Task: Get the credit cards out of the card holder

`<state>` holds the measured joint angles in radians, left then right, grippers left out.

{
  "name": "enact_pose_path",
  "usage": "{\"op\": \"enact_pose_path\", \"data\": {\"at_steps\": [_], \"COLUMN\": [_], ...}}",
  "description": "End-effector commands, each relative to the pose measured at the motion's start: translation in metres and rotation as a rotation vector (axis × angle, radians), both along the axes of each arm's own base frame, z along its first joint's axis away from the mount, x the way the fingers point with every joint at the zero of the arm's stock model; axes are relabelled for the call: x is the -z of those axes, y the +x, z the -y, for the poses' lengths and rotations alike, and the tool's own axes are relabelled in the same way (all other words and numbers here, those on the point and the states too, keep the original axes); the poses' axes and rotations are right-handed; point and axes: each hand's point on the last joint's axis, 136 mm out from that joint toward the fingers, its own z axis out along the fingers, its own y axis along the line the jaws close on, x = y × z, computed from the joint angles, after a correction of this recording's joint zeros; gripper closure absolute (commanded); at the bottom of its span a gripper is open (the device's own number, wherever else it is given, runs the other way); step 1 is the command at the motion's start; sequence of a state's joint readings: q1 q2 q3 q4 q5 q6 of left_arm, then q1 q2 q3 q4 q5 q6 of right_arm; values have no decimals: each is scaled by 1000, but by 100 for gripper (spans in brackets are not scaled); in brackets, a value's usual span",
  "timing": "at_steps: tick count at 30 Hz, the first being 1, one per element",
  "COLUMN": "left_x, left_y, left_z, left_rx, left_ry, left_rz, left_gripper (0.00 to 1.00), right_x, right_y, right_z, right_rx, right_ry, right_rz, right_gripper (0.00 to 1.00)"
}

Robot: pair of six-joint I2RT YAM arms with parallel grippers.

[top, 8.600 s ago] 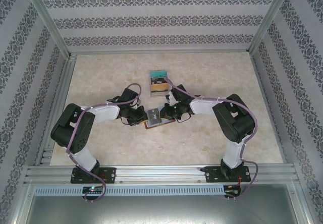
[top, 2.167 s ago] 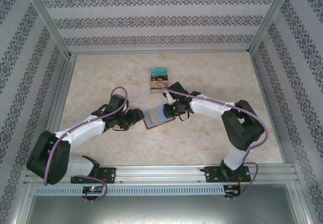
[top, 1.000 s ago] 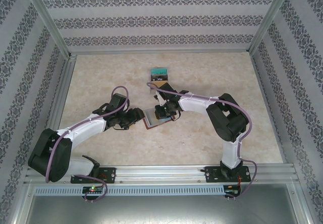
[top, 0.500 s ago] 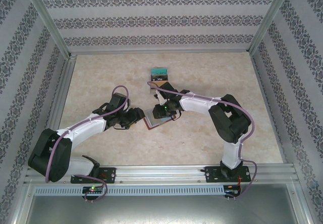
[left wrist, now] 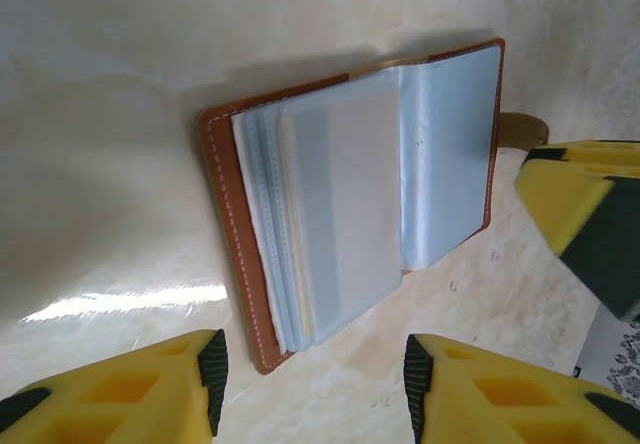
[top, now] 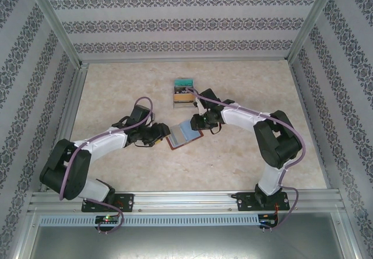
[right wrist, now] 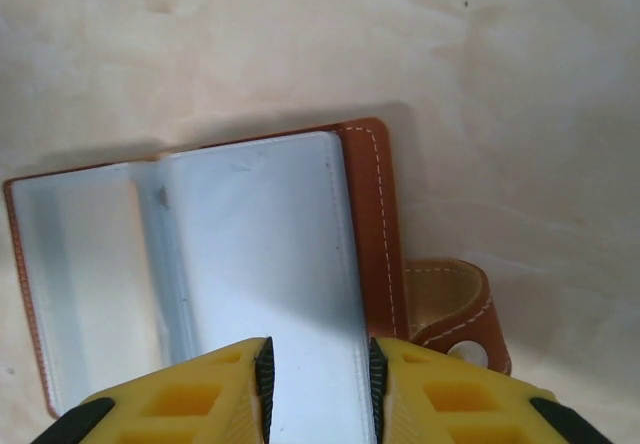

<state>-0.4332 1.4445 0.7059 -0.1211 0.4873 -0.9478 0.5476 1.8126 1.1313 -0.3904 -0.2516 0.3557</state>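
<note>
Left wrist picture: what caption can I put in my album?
Open brown leather card holder, blue-grey sleeve pages fanned, on marbled table before the open left gripper.

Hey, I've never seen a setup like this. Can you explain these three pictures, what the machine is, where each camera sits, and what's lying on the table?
It is two robot arms, left arm and right arm, bolted to a table. The overhead picture looks down from behind them, showing the left gripper and right gripper. The other two come from cameras on each wrist; the yellow blocks are that arm's own fingers. Between the arms lies an open brown card holder with blue-grey sleeves, a pale card tucked inside. Farther back sits a small teal-topped stack. Both grippers are open, holding nothing.
</note>
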Motion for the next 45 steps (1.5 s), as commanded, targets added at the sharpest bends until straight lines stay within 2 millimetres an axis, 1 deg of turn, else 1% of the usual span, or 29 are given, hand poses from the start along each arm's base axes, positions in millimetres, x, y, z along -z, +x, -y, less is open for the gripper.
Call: {"op": "enact_pose_path", "data": {"at_steps": [1,4,7,13,18,25,35,39,45], "left_x": [-12,-10,-7,-6,0,6,18,20,25], "left_y": [10,12,13,15,14,11,8,7,3], "left_z": [16,18,20,22,24,16,14,13,11], "left_rx": [29,34,36,38,46,38,38,38,40], "left_ry": [-43,-46,-44,-55,-53,-7,16,23,46], "left_rz": [38,33,26,28,13,-3,-40,-48,-77], "left_gripper": [48,48,48,48,49,49,49,50,54], "right_x": [25,38,44,46,46,46,47,48,48], "right_y": [-12,-21,-30,-39,-42,-43,-44,-44,-44], "right_z": [5,4,-1,-12,-15,-16,-18,-18,-19], "right_rx": [-45,-42,-37,-40,-38,-39,-40,-41,-39], "right_ry": [-55,-56,-54,-45,-41,-43,-44,-45,-45], "right_rz": [-45,-81,-96,-113,-115,-113,-117,-117,-118], "right_gripper": [66,67,67,68,68,69,69,69,69]}}
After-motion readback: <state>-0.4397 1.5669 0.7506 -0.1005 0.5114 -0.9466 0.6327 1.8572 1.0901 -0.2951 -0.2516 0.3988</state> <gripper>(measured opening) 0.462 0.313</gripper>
